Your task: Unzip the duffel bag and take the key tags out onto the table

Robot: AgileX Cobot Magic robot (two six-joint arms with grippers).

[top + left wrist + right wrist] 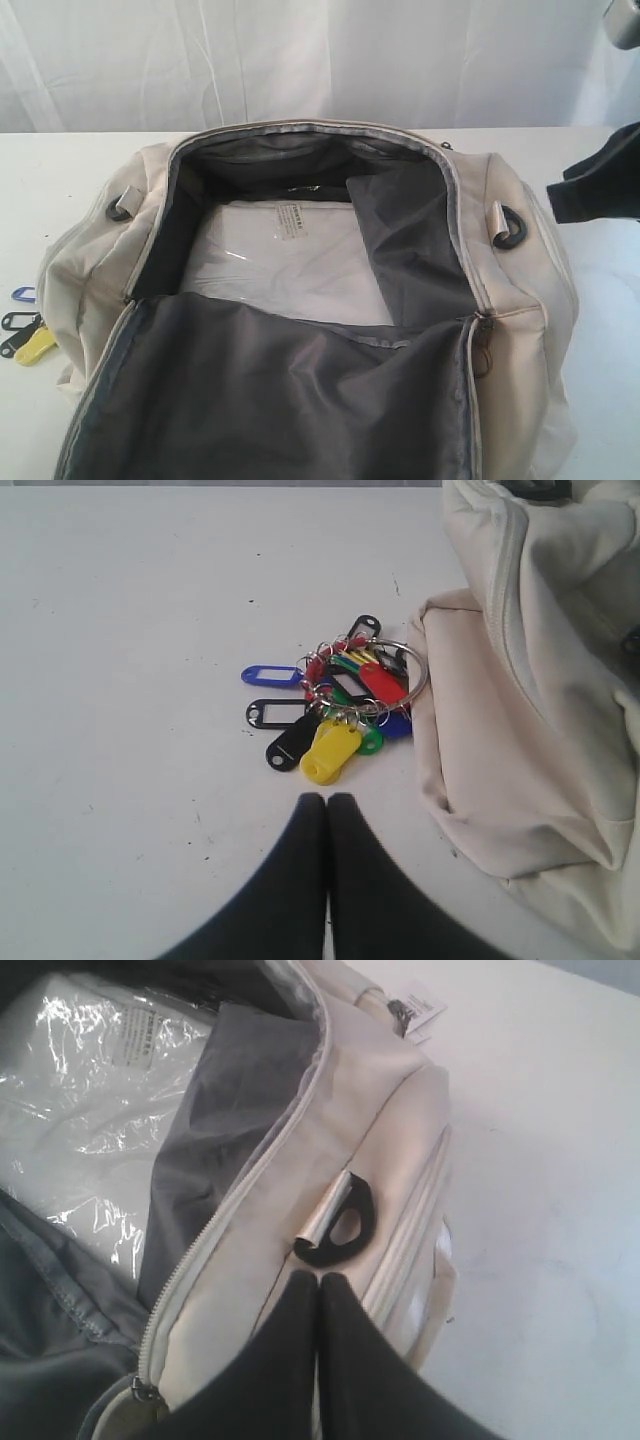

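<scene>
The cream duffel bag (pixel 300 300) lies unzipped on the white table (pixel 40 180), its flap folded forward so the dark grey lining and a clear plastic packet inside show. The key tags (pixel 335 700), a ring of yellow, green, red, blue and black tags, lie on the table (pixel 130 630) beside the bag's end (pixel 520 730); a few of the tags (pixel 25 330) peek out at the bag's left. My left gripper (pixel 326 798) is shut and empty just short of the tags. My right gripper (pixel 320 1278) is shut and empty over the bag's side (pixel 390 1160), near a black D-ring (pixel 345 1225).
A white curtain (pixel 300 50) hangs behind the table. The dark right arm (pixel 600 185) hovers at the bag's right end. A paper label (pixel 420 1010) hangs at the bag's far end. Bare tabletop (pixel 560 1210) lies to the bag's right.
</scene>
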